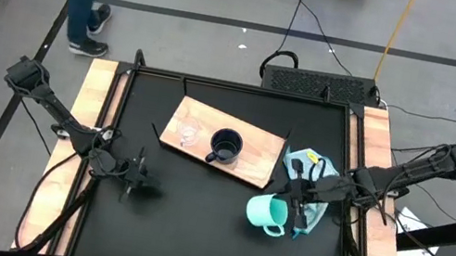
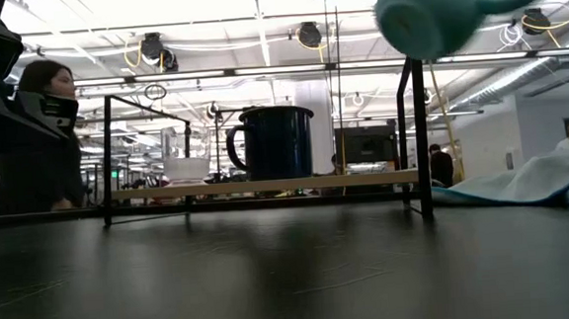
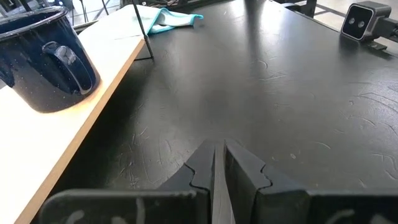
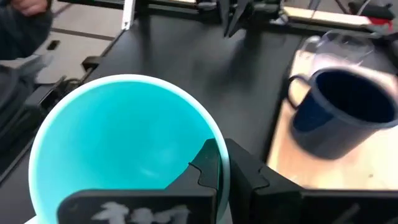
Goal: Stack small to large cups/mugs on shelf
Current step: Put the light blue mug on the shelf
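The light-brown wooden shelf stands on thin black legs in the middle of the table. On it stand a dark handled mug and, to its left, a small clear glass cup; both also show in the low view, the mug and the cup. My right gripper is shut on the turquoise mug, in the air near the shelf's right end. My left gripper is shut and empty, low over the table near the shelf's left front. My right gripper pinches the turquoise mug's rim wall, one finger inside the mug and the other outside. The fingers come from the table's right side, slanting down. The mug is lifted well clear of the table and tilted.
A pale blue cloth lies crumpled on the table right of the shelf, under my right arm. A small camera sits at the table's near edge. People show in the room beyond the table.
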Available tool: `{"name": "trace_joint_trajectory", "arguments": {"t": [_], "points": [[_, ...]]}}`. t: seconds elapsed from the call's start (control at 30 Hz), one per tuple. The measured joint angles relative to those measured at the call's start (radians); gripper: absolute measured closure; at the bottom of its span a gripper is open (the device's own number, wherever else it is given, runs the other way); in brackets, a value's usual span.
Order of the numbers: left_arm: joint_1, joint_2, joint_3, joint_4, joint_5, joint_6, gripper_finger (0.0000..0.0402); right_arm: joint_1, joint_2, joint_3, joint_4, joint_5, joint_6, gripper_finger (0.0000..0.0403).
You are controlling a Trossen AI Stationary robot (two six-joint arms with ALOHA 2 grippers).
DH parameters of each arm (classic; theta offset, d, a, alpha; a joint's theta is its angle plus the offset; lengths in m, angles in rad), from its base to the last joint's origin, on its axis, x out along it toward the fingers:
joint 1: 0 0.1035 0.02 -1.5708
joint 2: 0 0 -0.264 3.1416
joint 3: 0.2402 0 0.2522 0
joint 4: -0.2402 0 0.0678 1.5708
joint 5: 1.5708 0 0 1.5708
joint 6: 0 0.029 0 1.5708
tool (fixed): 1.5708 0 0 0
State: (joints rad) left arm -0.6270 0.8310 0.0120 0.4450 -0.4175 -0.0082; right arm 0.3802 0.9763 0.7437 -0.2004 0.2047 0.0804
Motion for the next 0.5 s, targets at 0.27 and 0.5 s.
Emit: {"name": "trace_joint_trajectory", "arguments": {"t": [0.27,0.5], "points": [[0.000,0.000,0.000,0.000,0.000,0.004,0.0364,-0.120,0.127,0.297,-0.225,0.001,-0.044,0.0403],[0.000,0.000,0.000,-0.004,0.000,0.006,0.0364,-0.264,0.284,0.558,-0.470,0.002,-0.015,0.0403]]}}
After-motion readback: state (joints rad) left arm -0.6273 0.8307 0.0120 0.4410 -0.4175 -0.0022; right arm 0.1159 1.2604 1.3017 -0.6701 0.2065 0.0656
